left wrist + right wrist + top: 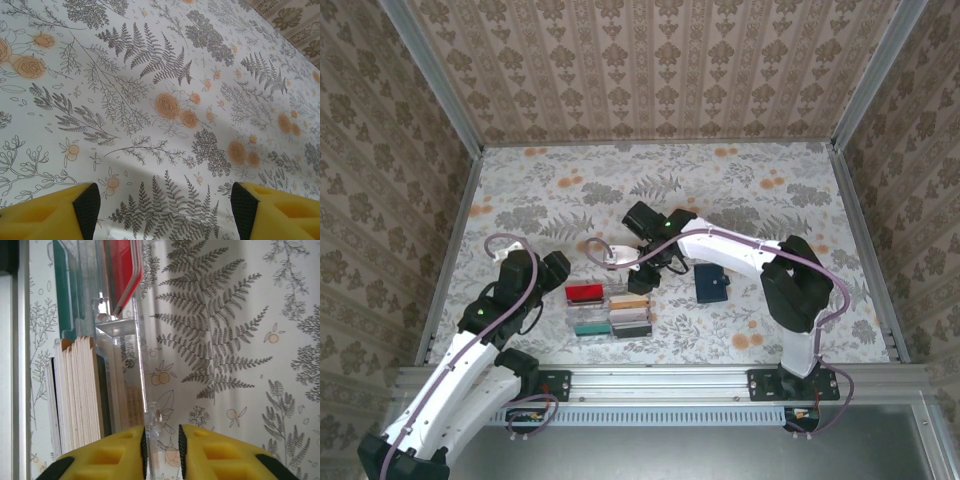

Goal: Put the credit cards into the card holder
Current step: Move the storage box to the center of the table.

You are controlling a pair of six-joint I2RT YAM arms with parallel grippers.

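Your right gripper [161,435]: the yellow fingers [115,452] are pressed almost together, leaving only a thin slot. The upright edge of the clear rack [122,327] sits in that slot, so it reads as a pinch on the rack wall. I can't tell whether both pads are fully seated on it.

Just left of the fingers in the wrist view, a stack of pale cards [80,390] stands on edge inside the rack. Past that are the red cards [122,270] in the next slot and a teal card [61,285] at the far left side.

From the top view, the gripper comes down at the rack's far edge. The credit cards all sit in the rack. Red and teal are on its left, with the tan-orange card [630,301], grey card [630,318] and dark card [635,330] on its right.

The card holder [711,283] lies flat on the table [770,200], navy side up. It is to the right of the rack, apart from it, and near the right arm's forearm. No gripper touches it.

Your left gripper [165,205] has its fingers spread wide with nothing between them. It hangs over bare floral tabletop, left of the rack and apart from it.
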